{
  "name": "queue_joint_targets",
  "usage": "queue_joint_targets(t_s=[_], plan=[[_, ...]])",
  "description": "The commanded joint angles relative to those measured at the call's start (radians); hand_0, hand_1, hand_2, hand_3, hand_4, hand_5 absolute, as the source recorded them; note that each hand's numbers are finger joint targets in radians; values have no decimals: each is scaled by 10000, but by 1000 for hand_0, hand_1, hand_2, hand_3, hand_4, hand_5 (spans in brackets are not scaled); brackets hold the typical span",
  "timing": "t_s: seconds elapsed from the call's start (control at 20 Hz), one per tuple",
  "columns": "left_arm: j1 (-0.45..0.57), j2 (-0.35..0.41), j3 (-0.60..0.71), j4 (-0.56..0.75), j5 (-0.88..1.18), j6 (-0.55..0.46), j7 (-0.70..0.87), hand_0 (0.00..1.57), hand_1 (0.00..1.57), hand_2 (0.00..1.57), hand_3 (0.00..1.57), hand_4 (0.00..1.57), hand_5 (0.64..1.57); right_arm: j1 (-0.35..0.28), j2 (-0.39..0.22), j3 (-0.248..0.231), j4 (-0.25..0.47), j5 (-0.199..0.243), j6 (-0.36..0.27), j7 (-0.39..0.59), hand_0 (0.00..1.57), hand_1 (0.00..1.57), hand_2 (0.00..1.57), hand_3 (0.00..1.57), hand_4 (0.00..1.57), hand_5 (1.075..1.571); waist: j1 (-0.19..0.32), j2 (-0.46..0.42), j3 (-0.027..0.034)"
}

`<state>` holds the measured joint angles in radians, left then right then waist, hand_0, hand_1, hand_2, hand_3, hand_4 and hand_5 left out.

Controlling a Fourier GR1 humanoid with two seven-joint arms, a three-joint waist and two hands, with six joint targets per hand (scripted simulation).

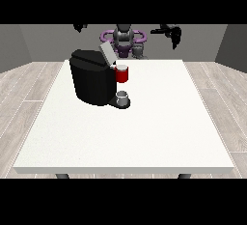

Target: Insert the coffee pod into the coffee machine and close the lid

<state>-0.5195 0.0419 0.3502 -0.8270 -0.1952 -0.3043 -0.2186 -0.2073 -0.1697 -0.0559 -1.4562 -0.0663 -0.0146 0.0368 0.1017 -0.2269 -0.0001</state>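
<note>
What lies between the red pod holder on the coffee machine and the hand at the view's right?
In the front view, only bare white table lies between the red pod holder and that raised hand.

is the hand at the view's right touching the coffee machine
Apart. The front view shows the hand at the view's right raised up near the back wall, with bare table between it and the coffee machine.

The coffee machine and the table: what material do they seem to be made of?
The coffee machine looks like black plastic with a slight gloss on its top edge; its raised lid looks grey, possibly metal. The table has a plain white matte top, perhaps laminate; this is uncertain.
</note>
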Motion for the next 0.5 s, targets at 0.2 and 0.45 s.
queue_joint_targets(t_s=[0.2,0.45], plan=[[1189,-410,-872,-1899,651,96,597,0,0,0,0,112,1571,-824,-46,295,202,238,442,193,0,0,0,0,161,1571,348,451,2],[1940,-237,-849,-2819,1175,-204,674,0,0,0,0,0,1571,-1056,-37,2,790,78,620,-114,0,0,0,0,0,1571,618,1050,3]])
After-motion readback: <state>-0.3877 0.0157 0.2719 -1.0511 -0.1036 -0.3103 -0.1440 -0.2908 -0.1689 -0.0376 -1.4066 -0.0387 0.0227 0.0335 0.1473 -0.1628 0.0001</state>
